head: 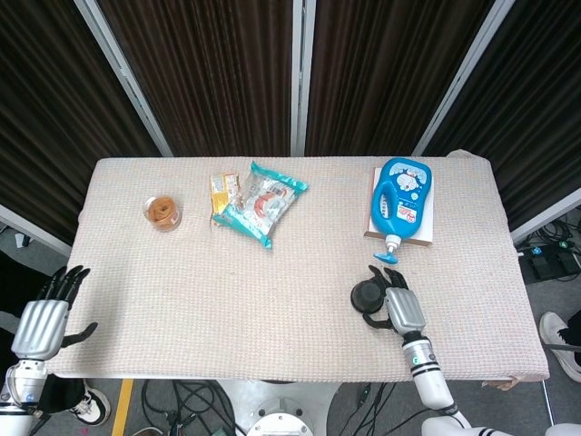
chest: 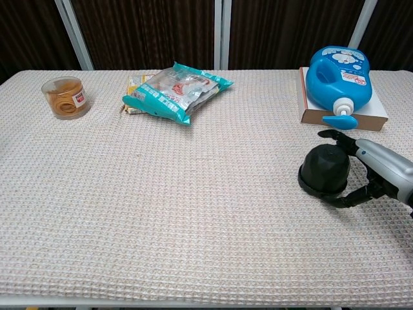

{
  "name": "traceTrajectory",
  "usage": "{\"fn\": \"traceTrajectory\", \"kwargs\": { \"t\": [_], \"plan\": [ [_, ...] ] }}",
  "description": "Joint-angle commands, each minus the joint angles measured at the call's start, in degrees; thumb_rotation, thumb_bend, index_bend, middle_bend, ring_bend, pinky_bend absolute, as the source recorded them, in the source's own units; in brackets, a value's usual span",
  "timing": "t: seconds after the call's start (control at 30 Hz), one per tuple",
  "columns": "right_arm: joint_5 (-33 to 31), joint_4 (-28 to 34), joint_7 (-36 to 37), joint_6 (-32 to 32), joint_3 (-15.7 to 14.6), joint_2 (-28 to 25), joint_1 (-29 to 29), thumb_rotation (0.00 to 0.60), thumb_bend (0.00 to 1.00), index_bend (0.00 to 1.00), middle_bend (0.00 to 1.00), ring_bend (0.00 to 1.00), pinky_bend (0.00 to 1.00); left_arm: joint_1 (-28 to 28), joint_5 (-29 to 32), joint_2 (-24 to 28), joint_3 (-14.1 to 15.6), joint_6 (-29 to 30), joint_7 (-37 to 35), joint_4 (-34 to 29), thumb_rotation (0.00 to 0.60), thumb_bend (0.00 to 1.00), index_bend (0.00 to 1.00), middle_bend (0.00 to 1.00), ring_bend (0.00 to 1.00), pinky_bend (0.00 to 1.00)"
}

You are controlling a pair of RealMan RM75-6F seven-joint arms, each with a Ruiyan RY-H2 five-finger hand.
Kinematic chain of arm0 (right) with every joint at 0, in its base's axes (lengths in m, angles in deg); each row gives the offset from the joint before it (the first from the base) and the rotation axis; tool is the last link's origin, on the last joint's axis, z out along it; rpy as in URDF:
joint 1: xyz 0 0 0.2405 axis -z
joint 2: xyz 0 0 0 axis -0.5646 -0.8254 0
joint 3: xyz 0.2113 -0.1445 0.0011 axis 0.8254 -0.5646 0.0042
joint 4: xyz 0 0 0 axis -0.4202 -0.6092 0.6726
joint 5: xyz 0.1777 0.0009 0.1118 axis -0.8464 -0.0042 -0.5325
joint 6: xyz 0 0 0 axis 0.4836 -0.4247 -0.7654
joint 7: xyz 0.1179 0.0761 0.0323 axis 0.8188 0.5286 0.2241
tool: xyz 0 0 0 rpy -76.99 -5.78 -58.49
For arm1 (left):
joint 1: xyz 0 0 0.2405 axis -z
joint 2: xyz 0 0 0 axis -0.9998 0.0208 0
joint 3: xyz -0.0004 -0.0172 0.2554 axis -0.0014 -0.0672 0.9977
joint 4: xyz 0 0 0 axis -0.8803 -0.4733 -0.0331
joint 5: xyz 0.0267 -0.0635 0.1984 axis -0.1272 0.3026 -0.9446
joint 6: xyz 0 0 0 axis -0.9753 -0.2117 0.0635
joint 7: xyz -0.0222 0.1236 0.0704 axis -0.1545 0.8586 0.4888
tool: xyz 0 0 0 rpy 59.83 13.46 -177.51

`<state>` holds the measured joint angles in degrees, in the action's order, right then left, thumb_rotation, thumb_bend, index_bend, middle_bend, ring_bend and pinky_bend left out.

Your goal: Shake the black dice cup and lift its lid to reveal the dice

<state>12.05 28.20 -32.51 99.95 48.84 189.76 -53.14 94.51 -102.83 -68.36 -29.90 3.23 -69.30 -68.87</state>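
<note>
Found the black domed plastic dice cup (head: 367, 295) standing upright on the beige waffle-weave tablecloth (head: 227, 300), lid on, toward the front right of the table. Judged that spot convenient: well within reach of the right hand (head: 402, 309) and with bare cloth around it for the shaking.

Saw the right hand lying just beside the cup on its right, fingers (chest: 336, 135) spread and curved round the back of the dome and the thumb hooked in low near the base rim. Could not tell whether any of them pressed on the plastic or merely cupped it. Read the posture as a side-on wrap, meant to pin lid and base together so nothing spills during the shake. Judged the task barely begun: cup not yet lifted, dice hidden.

Noted the left hand (head: 41, 322) hanging off the front left corner, above table height, fingers apart and holding nothing; probably parked out of the way.

Noted, well apart from the cup, a blue cartoon-printed plastic bottle (chest: 339, 76) lying on a flat white box (chest: 371, 111) just behind, a teal snack bag (chest: 174, 90) overlapping a small yellow packet (head: 222, 189), and a clear round tub of rubber bands (chest: 64, 97) at far left.
</note>
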Motion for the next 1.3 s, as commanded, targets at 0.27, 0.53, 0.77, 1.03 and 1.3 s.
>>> {"fn": "traceTrajectory", "kwargs": {
  "t": [0.27,0.53,0.77,1.03,1.3],
  "plan": [
    [1.2,-1.1,0.5,2.3,0.1,0.4,0.3,0.6,0.2,0.31,0.45,0.11,0.0,-0.1,-0.1,0.1,0.1,0.0,0.0,0.0,0.6,0.18,0.09,0.07,0.0,0.19],
    [2.4,-2.1,2.2,4.4,0.5,0.6,0.6,0.6,0.24,0.5,0.5,0.16,0.0,0.1,-0.3,-0.1,0.2,-0.3,0.2,0.0,0.6,0.18,0.09,0.07,0.0,0.19],
    [5.9,-0.7,6.2,7.5,-0.2,-0.2,1.1,0.6,0.26,0.58,0.54,0.21,0.03,0.2,-0.4,0.0,0.1,-0.3,0.5,-0.4,0.6,0.17,0.09,0.07,0.0,0.19],
    [12.8,8.2,7.9,9.6,-2.4,-2.5,-0.1,0.6,0.27,0.59,0.55,0.21,0.03,0.5,-0.7,0.5,-0.1,-0.1,1.6,-1.7,0.6,0.17,0.09,0.07,0.0,0.19],
    [28.7,24.3,1.0,24.2,1.3,-9.3,-0.7,0.6,0.27,0.59,0.57,0.21,0.03,0.6,-0.5,1.4,-0.5,0.1,2.9,-3.4,0.6,0.18,0.09,0.07,0.0,0.19]
  ]
}}
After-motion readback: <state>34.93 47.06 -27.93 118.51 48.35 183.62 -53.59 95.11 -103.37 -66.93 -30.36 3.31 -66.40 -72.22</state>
